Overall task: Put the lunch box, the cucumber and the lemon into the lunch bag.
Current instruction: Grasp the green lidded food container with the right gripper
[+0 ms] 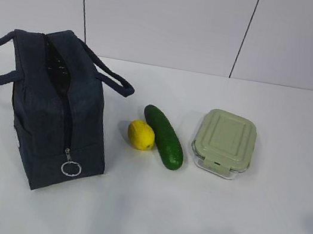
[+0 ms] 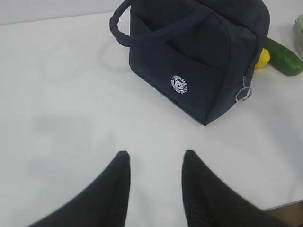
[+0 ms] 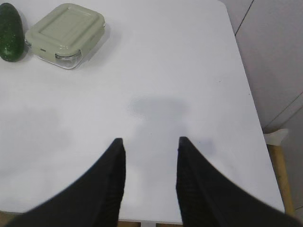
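Note:
The navy lunch bag (image 1: pixel 54 111) stands at the left of the white table, its top zipper partly open and the silver ring pull (image 1: pixel 71 168) hanging at the near end. The lemon (image 1: pixel 141 135) lies beside the cucumber (image 1: pixel 163 136), and the lunch box (image 1: pixel 225 143) with its pale green lid sits to their right. My left gripper (image 2: pixel 156 156) is open and empty, above bare table in front of the bag (image 2: pixel 199 52). My right gripper (image 3: pixel 149 141) is open and empty, well away from the lunch box (image 3: pixel 65 34) and cucumber (image 3: pixel 10 32). Neither gripper shows in the exterior view.
The white table (image 1: pixel 187 219) has its right edge (image 3: pixel 246 94) close to the right gripper, with a wall panel and floor beyond. A grey panelled wall (image 1: pixel 174 17) stands behind the table.

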`<action>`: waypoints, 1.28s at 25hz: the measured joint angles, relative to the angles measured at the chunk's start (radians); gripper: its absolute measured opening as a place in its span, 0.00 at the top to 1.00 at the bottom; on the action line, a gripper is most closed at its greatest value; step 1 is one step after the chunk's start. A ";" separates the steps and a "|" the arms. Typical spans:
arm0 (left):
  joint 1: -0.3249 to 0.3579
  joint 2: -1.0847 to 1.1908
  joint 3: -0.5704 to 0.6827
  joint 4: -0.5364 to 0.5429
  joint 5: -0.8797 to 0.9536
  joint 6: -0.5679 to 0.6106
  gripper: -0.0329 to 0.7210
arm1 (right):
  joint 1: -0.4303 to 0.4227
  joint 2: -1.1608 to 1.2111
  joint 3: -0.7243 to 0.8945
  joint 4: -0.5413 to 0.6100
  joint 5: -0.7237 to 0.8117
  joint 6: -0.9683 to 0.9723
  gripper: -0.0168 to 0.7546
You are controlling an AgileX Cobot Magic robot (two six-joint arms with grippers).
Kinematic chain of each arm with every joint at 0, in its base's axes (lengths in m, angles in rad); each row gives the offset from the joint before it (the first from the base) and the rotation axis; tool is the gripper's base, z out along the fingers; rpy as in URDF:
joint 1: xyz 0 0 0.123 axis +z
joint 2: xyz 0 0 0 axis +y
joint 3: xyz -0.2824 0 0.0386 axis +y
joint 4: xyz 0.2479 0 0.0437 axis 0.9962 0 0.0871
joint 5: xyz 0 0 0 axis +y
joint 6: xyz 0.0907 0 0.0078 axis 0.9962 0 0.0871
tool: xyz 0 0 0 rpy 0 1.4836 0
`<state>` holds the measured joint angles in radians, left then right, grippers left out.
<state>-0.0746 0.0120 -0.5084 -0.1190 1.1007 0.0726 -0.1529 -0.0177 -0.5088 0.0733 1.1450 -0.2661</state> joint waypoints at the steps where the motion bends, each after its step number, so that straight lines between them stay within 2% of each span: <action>1: 0.000 0.000 0.000 0.000 0.000 0.000 0.61 | 0.000 0.000 0.000 0.000 0.000 0.000 0.64; 27: 0.000 0.000 0.000 0.000 0.000 0.000 0.61 | 0.000 0.000 -0.005 -0.004 -0.002 0.004 0.64; 32: 0.000 0.000 0.000 -0.011 0.000 0.000 0.61 | 0.000 0.118 -0.020 0.007 -0.027 0.164 0.64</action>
<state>-0.0746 0.0120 -0.5084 -0.1297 1.1007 0.0726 -0.1529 0.1005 -0.5286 0.0806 1.1181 -0.1018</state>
